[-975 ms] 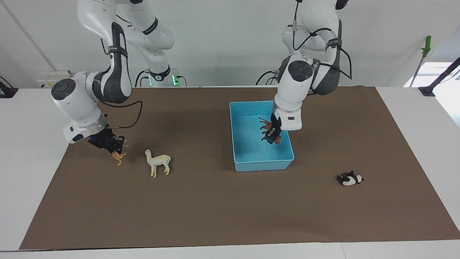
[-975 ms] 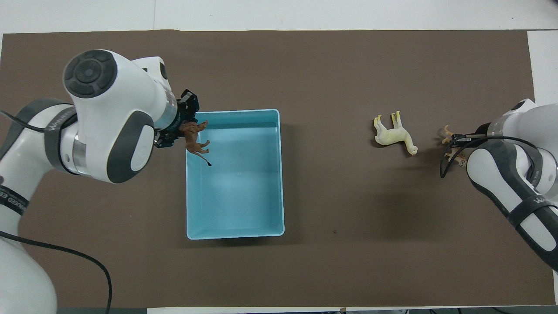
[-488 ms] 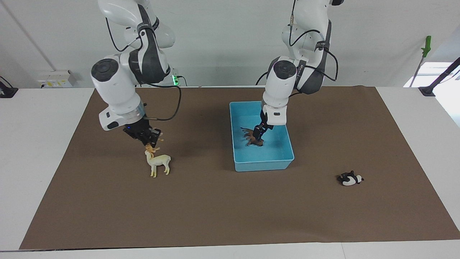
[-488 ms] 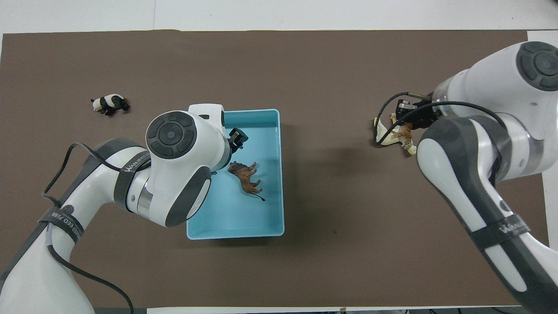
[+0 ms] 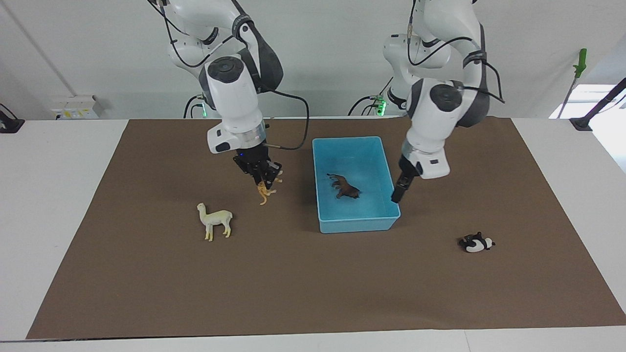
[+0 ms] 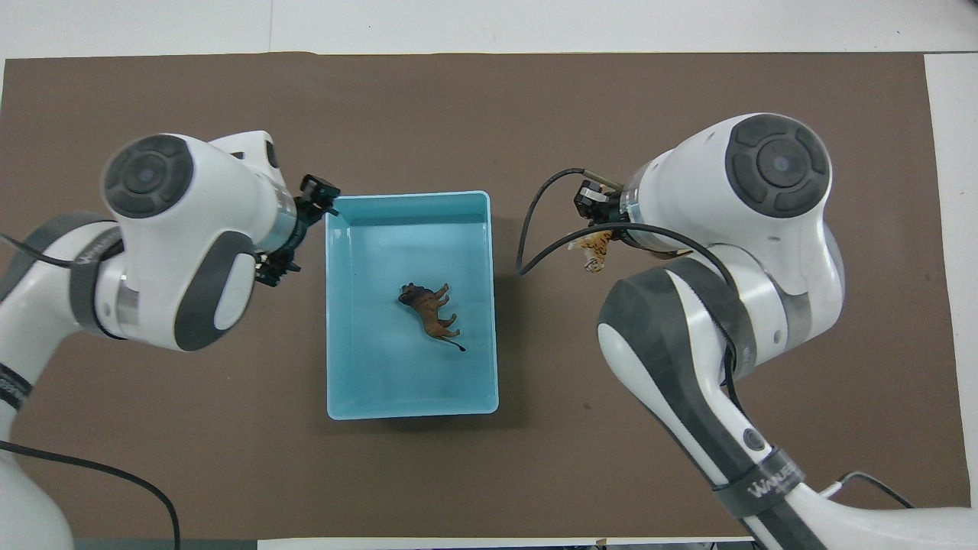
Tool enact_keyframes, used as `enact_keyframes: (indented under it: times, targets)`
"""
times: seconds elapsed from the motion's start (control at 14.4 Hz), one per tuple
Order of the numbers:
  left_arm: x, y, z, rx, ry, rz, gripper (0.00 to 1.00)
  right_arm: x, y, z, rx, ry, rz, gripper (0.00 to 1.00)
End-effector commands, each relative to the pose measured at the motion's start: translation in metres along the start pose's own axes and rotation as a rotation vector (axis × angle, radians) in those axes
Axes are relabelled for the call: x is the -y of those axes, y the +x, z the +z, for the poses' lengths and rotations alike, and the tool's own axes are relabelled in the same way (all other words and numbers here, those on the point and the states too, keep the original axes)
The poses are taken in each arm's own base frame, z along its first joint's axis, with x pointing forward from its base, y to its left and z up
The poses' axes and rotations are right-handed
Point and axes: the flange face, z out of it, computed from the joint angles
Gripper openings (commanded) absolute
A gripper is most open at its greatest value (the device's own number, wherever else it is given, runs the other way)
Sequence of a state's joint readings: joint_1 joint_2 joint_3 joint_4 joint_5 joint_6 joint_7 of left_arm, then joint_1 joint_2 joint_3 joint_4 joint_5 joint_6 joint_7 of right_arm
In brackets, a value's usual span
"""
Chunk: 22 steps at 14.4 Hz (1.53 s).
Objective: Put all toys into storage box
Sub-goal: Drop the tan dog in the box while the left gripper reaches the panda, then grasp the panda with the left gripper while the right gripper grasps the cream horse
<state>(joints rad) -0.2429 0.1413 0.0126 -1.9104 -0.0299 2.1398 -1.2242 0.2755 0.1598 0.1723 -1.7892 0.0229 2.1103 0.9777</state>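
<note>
The light blue storage box (image 5: 357, 225) (image 6: 412, 405) stands mid-table. A brown lion-like toy (image 5: 345, 187) (image 6: 430, 309) lies inside it. My left gripper (image 5: 396, 195) hangs open and empty over the box's wall toward the left arm's end, its fingers (image 6: 318, 188) spread wide. My right gripper (image 5: 264, 182) is shut on the orange tiger (image 5: 265, 193) (image 6: 594, 248), up over the mat between the alpaca and the box. The cream alpaca (image 5: 215, 220) stands toward the right arm's end. The panda (image 5: 477, 243) lies toward the left arm's end. Both are hidden in the overhead view.
A brown mat (image 5: 313, 293) covers most of the white table (image 5: 49, 195). A cable (image 5: 293, 132) loops from the right arm's wrist. A green-handled tool (image 5: 580, 61) leans against the wall at the left arm's end, off the table.
The left gripper opened, dropped the brown lion into the box and swung out over the box's wall. The right arm carried the tiger from its end of the table, past the alpaca, toward the box.
</note>
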Motion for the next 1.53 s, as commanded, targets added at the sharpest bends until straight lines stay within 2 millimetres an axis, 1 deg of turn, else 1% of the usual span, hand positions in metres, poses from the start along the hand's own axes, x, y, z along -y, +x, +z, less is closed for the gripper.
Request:
enact_keyframes:
  times: [0.0,0.07,0.14,0.21,0.28,0.35,0.42,0.49,0.56,0.63,0.7,0.77,0.91,1.04,1.11,1.18,1.25,1.39,1.46]
  targets:
    - [0.02,0.065,-0.004,-0.037,-0.017,-0.103,1.0,0.035,-0.051,-0.003,0.01,0.036,0.069,0.02]
    - [0.028,0.087,-0.005,-0.05,-0.037,-0.142,1.0,0.051,-0.077,-0.005,0.017,0.056,0.083,0.05]
    - [0.037,0.109,0.001,-0.058,-0.043,-0.18,1.0,0.063,-0.094,-0.01,0.022,0.069,0.099,0.11]
    - [0.043,0.126,0.006,-0.069,-0.059,-0.209,1.0,0.074,-0.116,-0.014,0.029,0.077,0.105,0.19]
    - [0.047,0.144,0.014,-0.089,-0.093,-0.236,1.0,0.085,-0.138,-0.016,0.039,0.08,0.087,0.4]
    - [0.056,0.168,0.019,-0.109,-0.123,-0.269,1.0,0.087,-0.147,-0.017,0.042,0.074,0.071,0.81]
    - [0.067,0.196,0.021,-0.135,-0.169,-0.315,1.0,0.085,-0.15,-0.017,0.04,0.038,0.055,1.0]
    - [0.072,0.213,0.028,-0.151,-0.189,-0.338,1.0,0.086,-0.154,-0.024,0.05,0.001,0.032,1.0]
    - [0.068,0.221,0.049,-0.157,-0.177,-0.334,1.0,0.082,-0.149,-0.028,0.059,-0.03,0.008,1.0]
    - [0.055,0.229,0.064,-0.162,-0.165,-0.317,1.0,0.075,-0.138,-0.03,0.063,-0.051,-0.027,1.0]
    - [0.045,0.236,0.069,-0.168,-0.163,-0.312,1.0,0.058,-0.112,-0.032,0.068,-0.076,-0.065,1.0]
    - [0.044,0.24,0.072,-0.164,-0.164,-0.326,1.0,0.039,-0.08,-0.038,0.069,-0.086,-0.097,1.0]
    - [0.044,0.237,0.091,-0.135,-0.141,-0.339,1.0,-0.006,-0.011,-0.025,0.072,-0.101,-0.112,1.0]
    - [0.045,0.234,0.099,-0.107,-0.125,-0.358,1.0,-0.044,0.047,-0.023,0.051,-0.063,-0.143,1.0]
    - [0.041,0.229,0.108,-0.103,-0.118,-0.355,1.0,-0.057,0.063,-0.022,0.051,-0.058,-0.234,1.0]
    - [0.042,0.229,0.112,-0.1,-0.112,-0.355,1.0,-0.066,0.075,-0.023,0.049,-0.053,-0.364,1.0]
    - [0.041,0.229,0.113,-0.1,-0.114,-0.355,1.0,-0.077,0.088,-0.024,0.046,-0.051,-0.468,1.0]
    - [0.039,0.222,0.117,-0.099,-0.114,-0.348,1.0,-0.103,0.111,-0.019,0.038,-0.05,-0.542,1.0]
    - [0.038,0.222,0.117,-0.102,-0.12,-0.346,1.0,-0.119,0.117,-0.01,0.049,-0.058,-0.57,1.0]
